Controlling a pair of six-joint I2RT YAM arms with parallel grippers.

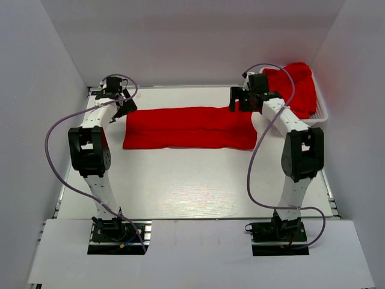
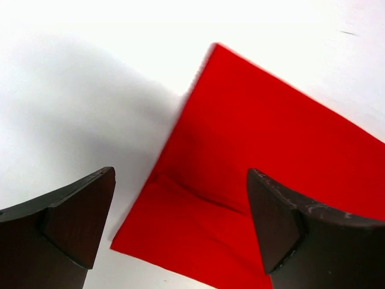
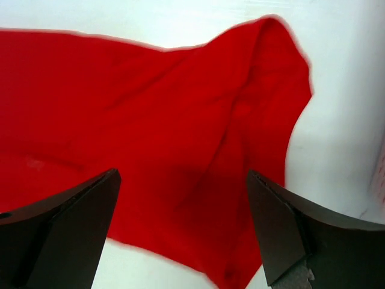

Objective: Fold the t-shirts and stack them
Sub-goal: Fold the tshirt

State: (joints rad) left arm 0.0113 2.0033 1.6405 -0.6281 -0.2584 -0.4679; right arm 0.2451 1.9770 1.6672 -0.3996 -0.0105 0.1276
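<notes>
Top external: red t-shirt [image 1: 187, 127] lies flat, seemingly folded lengthwise, both jaws spread over its ends.

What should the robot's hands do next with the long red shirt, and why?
Probably lower the left gripper and pinch the t-shirt's left end. The t-shirt lies on the table as a long folded strip; both the left and the right gripper hang open over its ends, holding nothing, so gripping an end likely comes before folding it shorter.
</notes>
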